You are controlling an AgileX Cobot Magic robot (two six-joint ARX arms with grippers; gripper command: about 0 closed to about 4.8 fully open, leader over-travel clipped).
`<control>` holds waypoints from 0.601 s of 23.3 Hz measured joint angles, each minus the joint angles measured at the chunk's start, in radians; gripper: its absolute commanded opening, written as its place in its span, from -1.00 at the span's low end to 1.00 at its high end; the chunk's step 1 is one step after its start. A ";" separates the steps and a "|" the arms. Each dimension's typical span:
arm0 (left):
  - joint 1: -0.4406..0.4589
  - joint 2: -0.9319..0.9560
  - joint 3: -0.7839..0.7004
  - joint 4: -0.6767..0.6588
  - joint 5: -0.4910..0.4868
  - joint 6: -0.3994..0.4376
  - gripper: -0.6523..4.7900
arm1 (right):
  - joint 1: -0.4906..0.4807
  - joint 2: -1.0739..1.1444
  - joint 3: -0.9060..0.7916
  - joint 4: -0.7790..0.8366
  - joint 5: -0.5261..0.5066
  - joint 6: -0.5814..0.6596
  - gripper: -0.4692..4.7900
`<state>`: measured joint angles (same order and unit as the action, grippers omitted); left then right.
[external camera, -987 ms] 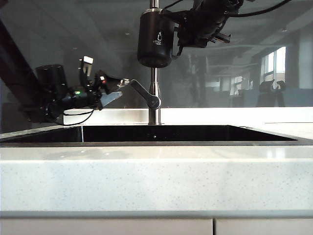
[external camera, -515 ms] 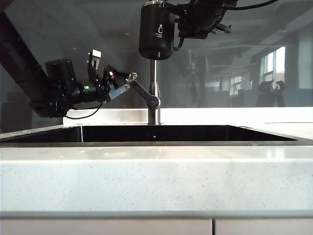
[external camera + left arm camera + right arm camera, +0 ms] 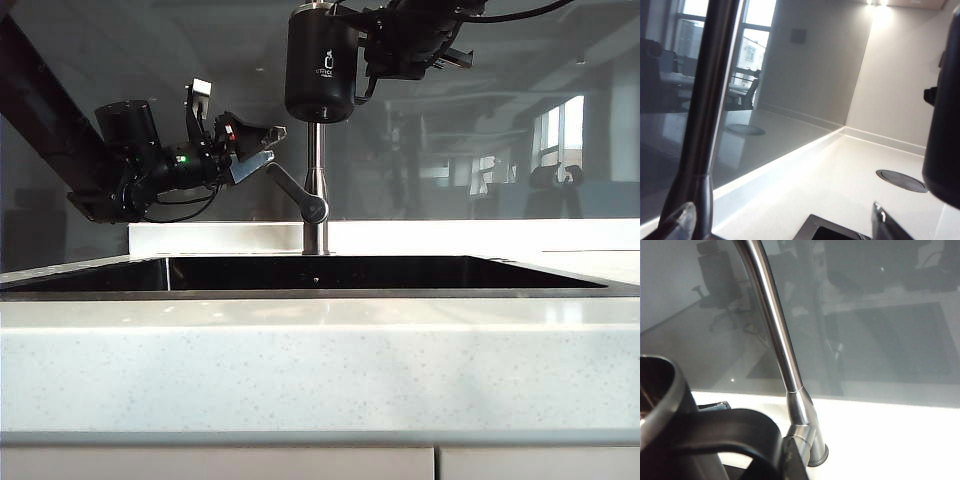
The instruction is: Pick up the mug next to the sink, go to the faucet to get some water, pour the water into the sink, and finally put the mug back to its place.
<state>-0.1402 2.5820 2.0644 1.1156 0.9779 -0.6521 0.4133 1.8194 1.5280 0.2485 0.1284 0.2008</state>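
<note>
The black mug [image 3: 320, 62] hangs high over the sink [image 3: 300, 272], in front of the top of the faucet [image 3: 315, 190] pipe. My right gripper [image 3: 372, 52] is shut on the mug's handle [image 3: 732, 432]. The right wrist view shows the mug's rim [image 3: 667, 400] beside the faucet [image 3: 776, 335]. My left gripper [image 3: 268, 144] is open, level with the upper end of the faucet's lever [image 3: 292, 188]; whether it touches the lever is unclear. In the left wrist view its fingertips [image 3: 681, 222] stand wide apart with nothing between them, the faucet [image 3: 710, 100] at one side and the mug [image 3: 946, 130] at the other.
A pale stone counter [image 3: 320, 360] runs across the front of the sink. A dark reflective glass wall [image 3: 520, 120] stands right behind the faucet. A round dark cover [image 3: 902, 180] is set into the counter near a sink corner [image 3: 827, 231].
My left gripper has risen and moved right, from below the lever's tip up to its level. The mug has gone up a little with the right gripper.
</note>
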 measured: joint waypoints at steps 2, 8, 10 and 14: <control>0.000 0.001 0.000 -0.014 0.008 0.000 1.00 | 0.000 0.000 0.000 0.000 0.000 0.000 -0.84; 0.000 0.002 0.000 -0.066 0.026 0.000 1.00 | 0.000 0.000 0.000 0.000 -0.013 0.000 -0.84; 0.000 0.002 0.000 -0.066 0.053 -0.007 1.00 | 0.002 0.000 0.000 0.000 -0.016 0.000 -0.84; 0.001 0.002 0.002 -0.073 0.070 -0.014 1.00 | 0.006 0.000 0.000 0.000 -0.017 0.000 -0.84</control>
<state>-0.1390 2.5835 2.0666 1.0428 1.0481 -0.6659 0.4191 1.8194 1.5280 0.2489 0.1116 0.2008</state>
